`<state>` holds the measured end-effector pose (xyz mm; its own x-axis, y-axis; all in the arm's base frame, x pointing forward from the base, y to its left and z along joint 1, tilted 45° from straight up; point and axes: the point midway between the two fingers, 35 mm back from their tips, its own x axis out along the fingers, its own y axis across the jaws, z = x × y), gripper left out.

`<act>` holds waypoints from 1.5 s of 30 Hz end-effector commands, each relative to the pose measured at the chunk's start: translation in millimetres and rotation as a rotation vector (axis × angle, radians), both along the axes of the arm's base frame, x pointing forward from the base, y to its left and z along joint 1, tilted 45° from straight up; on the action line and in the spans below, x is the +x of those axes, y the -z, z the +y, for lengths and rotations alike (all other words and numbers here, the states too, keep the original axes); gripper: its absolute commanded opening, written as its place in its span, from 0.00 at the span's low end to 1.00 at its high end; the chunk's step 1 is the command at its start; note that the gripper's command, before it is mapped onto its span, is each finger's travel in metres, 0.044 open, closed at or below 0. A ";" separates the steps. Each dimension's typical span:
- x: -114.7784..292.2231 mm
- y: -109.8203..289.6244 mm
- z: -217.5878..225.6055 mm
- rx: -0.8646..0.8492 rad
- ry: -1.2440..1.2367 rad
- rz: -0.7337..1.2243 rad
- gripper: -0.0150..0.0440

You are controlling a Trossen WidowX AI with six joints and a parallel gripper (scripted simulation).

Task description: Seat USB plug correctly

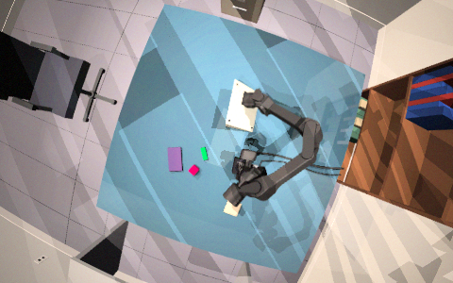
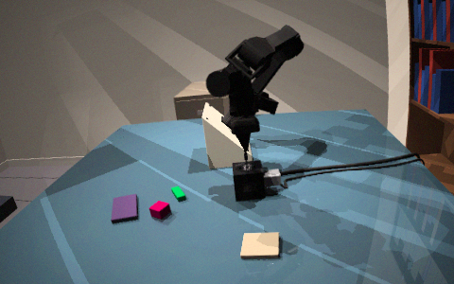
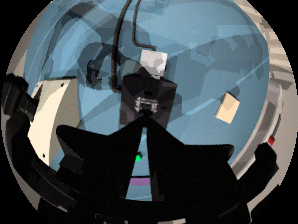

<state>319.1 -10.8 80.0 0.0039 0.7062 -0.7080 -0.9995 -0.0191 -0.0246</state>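
The black power cube [image 2: 249, 186] [image 3: 148, 90] stands near the middle of the blue table [image 2: 331, 227]. In the top view it is mostly under the arm. The small USB plug [image 2: 246, 166] [image 3: 145, 104] sticks up from the socket on its top face. My gripper [image 2: 244, 155] [image 3: 145, 121] points straight down over the cube, its narrow fingers shut on the USB plug. I cannot tell which way round the plug is or how deep it sits. A grey plug [image 2: 273, 177] [image 3: 153, 63] sits in the cube's side, with black cables [image 2: 350, 166] running to the right.
A white slanted board [image 1: 241, 110] [image 2: 219, 142] stands just behind the cube. A beige tile [image 1: 232, 208] [image 2: 259, 244] [image 3: 229, 108] lies in front. A purple slab [image 1: 175, 158] [image 2: 125, 207], a magenta cube [image 1: 193, 170] [image 2: 160, 209] and a green block [image 1: 204, 153] [image 2: 178, 192] lie to the left. A bookshelf [image 1: 401, 141] stands right.
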 end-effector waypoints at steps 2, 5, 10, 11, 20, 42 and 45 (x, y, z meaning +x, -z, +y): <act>0.3 0.2 1.4 0.004 0.004 0.001 0.25; 0.3 0.4 1.7 0.004 0.004 0.001 0.25; 0.2 0.7 2.3 0.004 0.004 0.001 0.25; 0.2 0.8 2.4 0.004 0.004 0.001 0.25; 0.1 1.4 3.3 0.004 0.003 0.001 0.25; 0.0 2.9 5.5 0.004 0.003 0.001 0.25; 0.0 3.2 5.7 0.004 0.003 0.001 0.25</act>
<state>318.8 -6.2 76.9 0.0040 0.7063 -0.7079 -0.9995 -0.0196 -0.0251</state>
